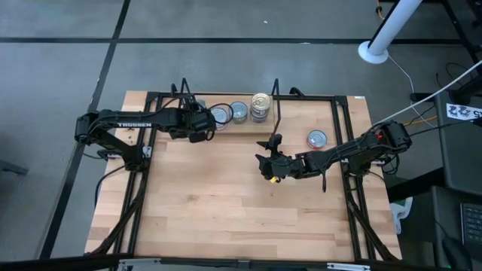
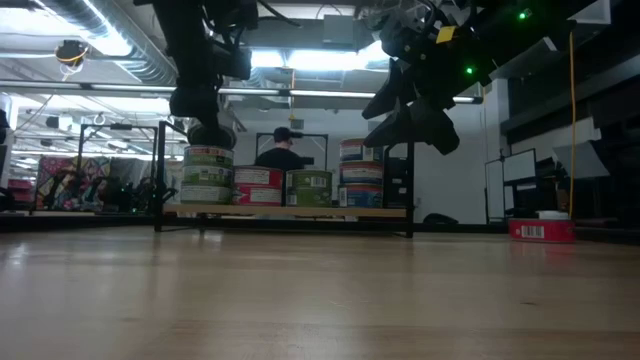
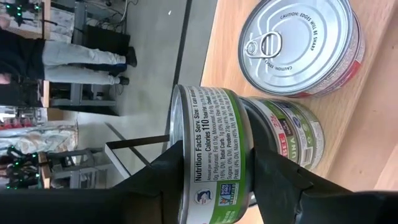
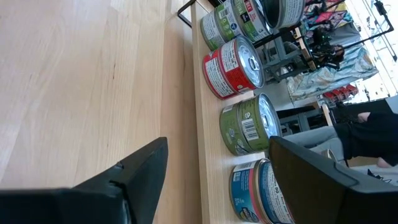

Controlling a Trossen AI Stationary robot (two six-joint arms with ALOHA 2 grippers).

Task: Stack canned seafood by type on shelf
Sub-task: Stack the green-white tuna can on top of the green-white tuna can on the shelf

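green-label tin (image 3: 214,155), red tin (image 4: 233,67), blue tin (image 4: 255,191), perhaps white-banded

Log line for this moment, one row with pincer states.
left pincer: around green can, on green stack | right pincer: open, empty, mid-table | shelf: red, green, blue cans placed | loose can: right side

Shiny tins, pale wood, my matt black claws

My left claw (image 3: 217,186) has dull black plastic-looking fingers around a green tin (image 3: 208,155) with a glossy paper label and bright metal rim; beside it the red tin (image 3: 298,46) shows a smooth, brushed silver lid with a ring pull. The table (image 4: 81,81) is light wood, smooth with fine grain and a soft sheen. My right claw (image 4: 211,180) looks the same matt black. The shelf (image 2: 290,212) has a pale wooden base and thin black wire.
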